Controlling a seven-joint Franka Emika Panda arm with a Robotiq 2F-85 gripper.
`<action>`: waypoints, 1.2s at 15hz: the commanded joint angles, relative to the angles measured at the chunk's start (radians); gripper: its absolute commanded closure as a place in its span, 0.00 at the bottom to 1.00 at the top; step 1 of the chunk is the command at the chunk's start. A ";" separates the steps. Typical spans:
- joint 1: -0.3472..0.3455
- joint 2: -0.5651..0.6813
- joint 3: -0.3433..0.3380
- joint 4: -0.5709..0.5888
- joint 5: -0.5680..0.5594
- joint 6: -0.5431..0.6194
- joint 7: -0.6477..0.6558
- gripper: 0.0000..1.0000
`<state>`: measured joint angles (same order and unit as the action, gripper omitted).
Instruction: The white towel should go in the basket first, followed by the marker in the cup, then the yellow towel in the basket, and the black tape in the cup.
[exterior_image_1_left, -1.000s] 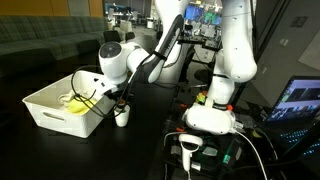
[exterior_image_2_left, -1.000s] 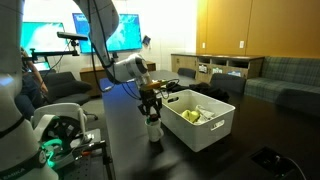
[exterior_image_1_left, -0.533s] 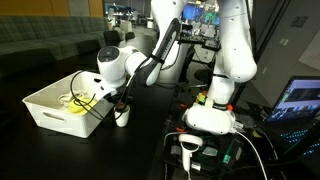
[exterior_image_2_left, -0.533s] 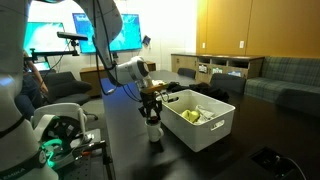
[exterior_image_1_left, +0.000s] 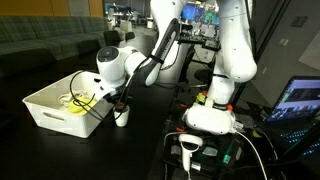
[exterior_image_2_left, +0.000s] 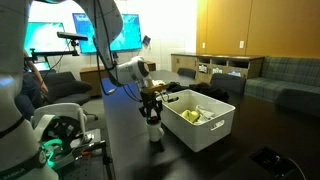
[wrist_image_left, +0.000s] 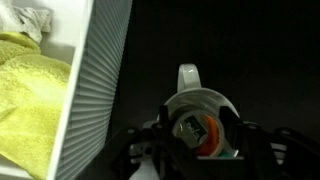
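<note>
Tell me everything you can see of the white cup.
The cup is small, white and round, with a handle, ceramic or plastic by its look. It stands upright on the dark table, beside the basket but apart from it, directly under the gripper. Something orange and dark sits inside; I cannot tell what.

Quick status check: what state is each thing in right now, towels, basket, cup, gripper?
white towel: in the basket, crumpled beside the yellow towel.
yellow towel: in the basket, bunched.
basket: upright, holding both towels.
cup: upright beside the basket, something orange and dark inside.
gripper: directly over the cup; about half open.
</note>
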<state>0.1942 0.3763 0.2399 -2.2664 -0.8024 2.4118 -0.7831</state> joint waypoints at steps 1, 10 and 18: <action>0.002 -0.030 0.003 -0.006 0.011 -0.010 -0.008 0.41; 0.011 -0.102 -0.001 -0.046 -0.002 -0.010 0.048 0.16; -0.016 -0.259 -0.025 -0.176 0.069 -0.121 0.276 0.00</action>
<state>0.1926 0.2344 0.2209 -2.3481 -0.7869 2.3188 -0.5869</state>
